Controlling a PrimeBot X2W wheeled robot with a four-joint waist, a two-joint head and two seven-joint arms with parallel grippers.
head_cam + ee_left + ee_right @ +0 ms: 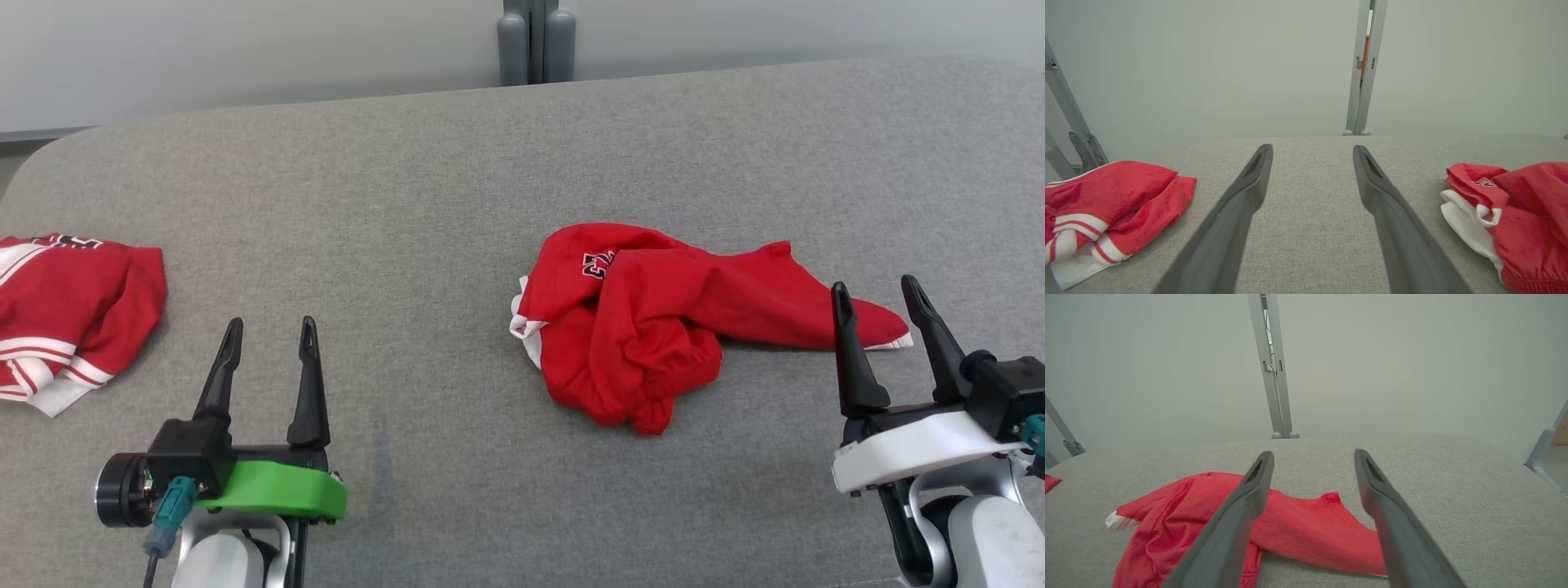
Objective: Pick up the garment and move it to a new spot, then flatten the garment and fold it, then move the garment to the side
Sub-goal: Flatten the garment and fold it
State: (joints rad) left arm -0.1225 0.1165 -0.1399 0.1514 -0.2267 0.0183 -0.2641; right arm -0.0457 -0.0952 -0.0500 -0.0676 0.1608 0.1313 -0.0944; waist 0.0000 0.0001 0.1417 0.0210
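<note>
Plainly, the pick-up has not yet begun: the red garment [653, 327] lies crumpled on the grey table [457, 180], with nothing holding it. It is bunched into a thick mound at its near end, and one long flat tail runs out to its right. A white lining shows at its left edge.

The right gripper [874, 284] hovers just beside the end of that tail. Its fingers [849, 359] are spread wide and hold nothing; in the right wrist view the tail lies across the gap between them, though whether a tip touches the cloth cannot be told. The left gripper [272, 322] stands well apart to the garment's left, equally wide open and empty over bare table.

To lift well, the right arm would probably do best to come down on the tail where the cloth is single and flat, closing low against the table so the fingers catch fabric and not air. The left could take the white-edged side, so the garment hangs spread rather than balled.

A second red garment with white stripes [73, 318] lies far to the garment's left and is best left alone.
</note>
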